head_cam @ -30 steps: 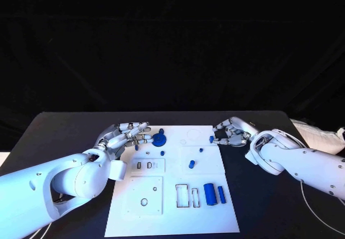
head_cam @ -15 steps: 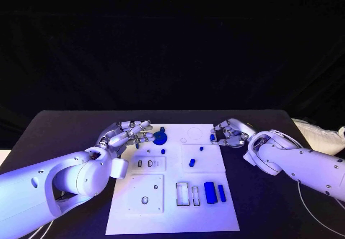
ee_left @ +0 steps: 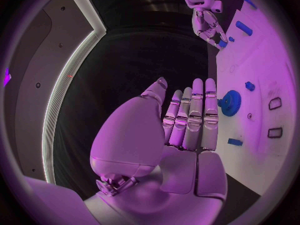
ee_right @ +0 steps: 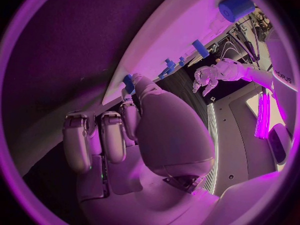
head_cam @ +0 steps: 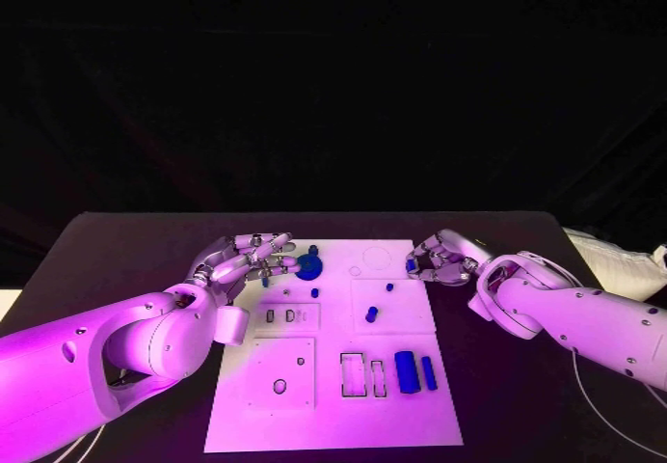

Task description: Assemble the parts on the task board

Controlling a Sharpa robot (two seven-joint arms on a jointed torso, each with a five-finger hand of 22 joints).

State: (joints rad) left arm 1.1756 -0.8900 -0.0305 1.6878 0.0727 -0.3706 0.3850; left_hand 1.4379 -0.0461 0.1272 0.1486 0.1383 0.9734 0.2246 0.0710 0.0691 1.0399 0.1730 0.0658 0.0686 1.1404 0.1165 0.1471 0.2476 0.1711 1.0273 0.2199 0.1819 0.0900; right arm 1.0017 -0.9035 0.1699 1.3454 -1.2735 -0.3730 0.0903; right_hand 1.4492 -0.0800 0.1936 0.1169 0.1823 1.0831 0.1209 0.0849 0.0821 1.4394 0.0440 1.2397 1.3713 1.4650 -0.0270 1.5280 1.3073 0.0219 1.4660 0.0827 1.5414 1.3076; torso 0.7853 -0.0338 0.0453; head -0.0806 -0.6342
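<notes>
Fingers of the right hand [head_cam: 442, 258] are curled in narrow at the board's right edge, about 1 o'clock from the board's middle, and a small blue part [head_cam: 411, 267] sits at their tips. In the right wrist view this small part [ee_right: 129, 83] lies against a fingertip at the white edge, so I judge it is pinched, though the grip itself is partly hidden.

Fingers of the left hand [head_cam: 251, 258] are stretched out side by side, not closed on anything; the left wrist view shows them straight with the thumb apart. Their tips are just beside the blue gear [head_cam: 308, 269], which is at about 11 o'clock on the task board [head_cam: 333, 424]. I cannot tell if they touch it.

Going outward, a short blue peg [head_cam: 315, 293] lies just below the gear, another small peg [head_cam: 389, 286] is near 12 o'clock, and a slanted blue piece [head_cam: 371, 314] is near the middle. At 5 o'clock a thick blue cylinder [head_cam: 406, 372] and a thin blue bar [head_cam: 428, 373] lie beside two empty rectangular slots [head_cam: 362, 376].

My judgement: the step in hand is the seating of the small part by the right hand, and most of the parts are not yet assembled. The next move calls for carrying this part over its hole, keeping it upright, and pressing down gently; the left hand should steady the board or the gear.
</notes>
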